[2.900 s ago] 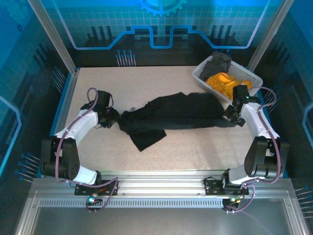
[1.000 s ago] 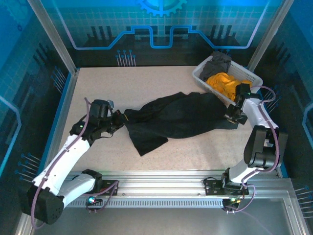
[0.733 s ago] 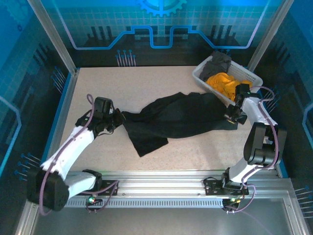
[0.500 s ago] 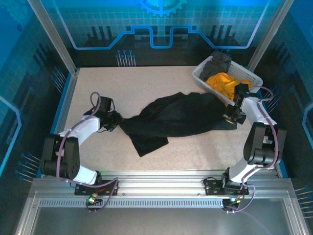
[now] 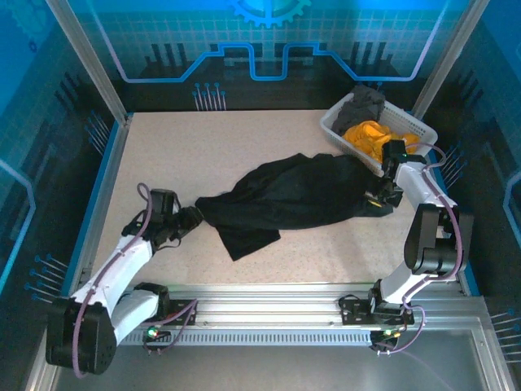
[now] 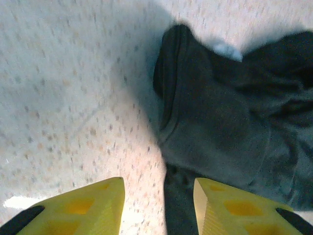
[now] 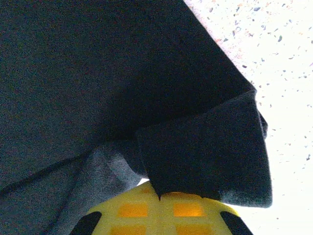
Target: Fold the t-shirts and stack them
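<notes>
Top external view: the black t-shirt (image 5: 285,195) lies bunched mid-table, long axis running left to right. I read the right gripper (image 5: 377,198) as clamped on its right end; the left gripper (image 5: 192,218), jaws apart and empty, sits just left of the left end.

You have three shirts to count: one black shirt (image 5: 293,195) on the desk (image 5: 203,147), plus one orange shirt (image 5: 370,137) and one grey shirt (image 5: 364,102) in the basket (image 5: 328,124). That makes one basket and one desk. You have two arms, a left arm (image 5: 122,261) and a right arm (image 5: 423,186). In the left wrist view you can count two yellow fingers (image 6: 93,208).
</notes>
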Controlling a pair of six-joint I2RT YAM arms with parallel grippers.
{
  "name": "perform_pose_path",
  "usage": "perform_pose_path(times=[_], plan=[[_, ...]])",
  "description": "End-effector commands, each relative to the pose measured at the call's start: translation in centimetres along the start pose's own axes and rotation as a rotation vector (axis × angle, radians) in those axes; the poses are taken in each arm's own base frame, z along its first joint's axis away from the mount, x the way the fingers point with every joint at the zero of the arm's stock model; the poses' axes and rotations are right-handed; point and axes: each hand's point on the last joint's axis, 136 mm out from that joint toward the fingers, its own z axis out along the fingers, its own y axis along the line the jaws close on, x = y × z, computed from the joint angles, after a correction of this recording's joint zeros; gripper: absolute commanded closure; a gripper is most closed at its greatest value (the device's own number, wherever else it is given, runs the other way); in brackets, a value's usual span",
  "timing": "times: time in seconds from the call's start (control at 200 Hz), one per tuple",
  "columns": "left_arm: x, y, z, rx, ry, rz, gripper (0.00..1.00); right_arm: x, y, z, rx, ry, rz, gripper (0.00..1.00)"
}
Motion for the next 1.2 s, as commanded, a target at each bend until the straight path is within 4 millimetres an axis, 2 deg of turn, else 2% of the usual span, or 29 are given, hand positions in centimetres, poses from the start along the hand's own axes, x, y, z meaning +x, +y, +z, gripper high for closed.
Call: perform_pose_path(times=[0.0, 0.1, 0.48, 0.67, 0.76, 0.895, 1.025, 1.17, 1.196], plan=[[1.9, -0.7, 1.1, 0.054, 0.051, 0.005, 0.58, 0.7, 0.3, 0.1, -0.005, 0.022, -0.010, 1.00], [1.9, -1.5, 2.5, 0.054, 0.060, 0.061, 0.57, 0.7, 0.2, 0.1, -0.005, 0.022, -0.012, 1.00], [0.6, -1.8, 7.2, -0.018, 0.093, 0.123, 0.58, 1.2, -0.2, 0.1, -0.006, 0.026, -0.010, 1.00], [-1.7, -4.4, 7.3, 0.017, 0.025, 0.143, 0.60, 1.4, -0.1, 0.2, -0.010, 0.031, -0.008, 1.00], [-1.9, -4.7, 7.5, 0.015, 0.024, 0.148, 0.61, 1.4, -0.2, 0.2, -0.010, 0.030, -0.004, 1.00], [-1.4, -3.9, 8.3, -0.010, 0.055, 0.154, 0.69, 1.2, -0.1, 0.1, -0.012, 0.026, -0.003, 1.00], [-1.5, -4.3, 8.5, -0.009, 0.063, 0.159, 0.81, 1.1, -0.1, -0.1, -0.012, 0.025, -0.003, 1.00], [-3.0, -5.6, 6.7, -0.001, 0.007, 0.157, 1.00, 0.9, 0.2, -0.5, -0.023, 0.013, -0.002, 1.00], [-3.5, -6.1, 6.1, 0.007, -0.009, 0.152, 1.00, 0.8, 0.4, -0.8, -0.028, 0.005, -0.006, 1.00]])
